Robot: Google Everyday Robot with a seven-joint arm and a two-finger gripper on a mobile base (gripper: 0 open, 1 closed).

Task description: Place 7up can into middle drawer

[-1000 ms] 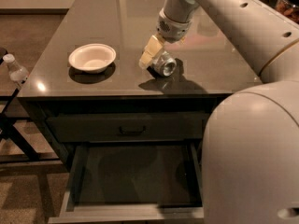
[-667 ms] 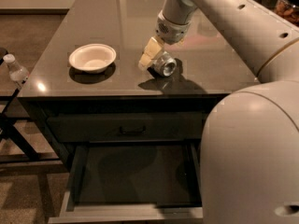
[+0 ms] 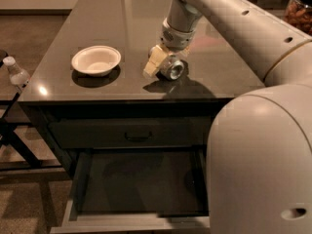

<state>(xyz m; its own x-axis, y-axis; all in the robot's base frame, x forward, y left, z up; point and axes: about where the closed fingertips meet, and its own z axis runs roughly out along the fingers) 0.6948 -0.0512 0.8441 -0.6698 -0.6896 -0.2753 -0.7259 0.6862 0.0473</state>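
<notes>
The 7up can [image 3: 173,68] is small and silvery and lies on its side, its shiny round end facing the camera. It sits between my open fingers on the dark countertop [image 3: 107,23], right of centre near the front edge. A cream finger [image 3: 152,62] is at the can's left side; the other finger is hidden behind it. The middle drawer [image 3: 131,222] stands pulled open below the counter, its dark flat inside [image 3: 141,182] showing nothing in it. The can is above and behind the drawer's opening.
A cream round bowl [image 3: 96,60] sits on the counter left of the can. A closed drawer front with a dark bar handle [image 3: 138,136] lies between counter and open drawer. A plastic bottle [image 3: 16,72] stands at far left. My arm's bulk [image 3: 263,160] covers the drawer's right side.
</notes>
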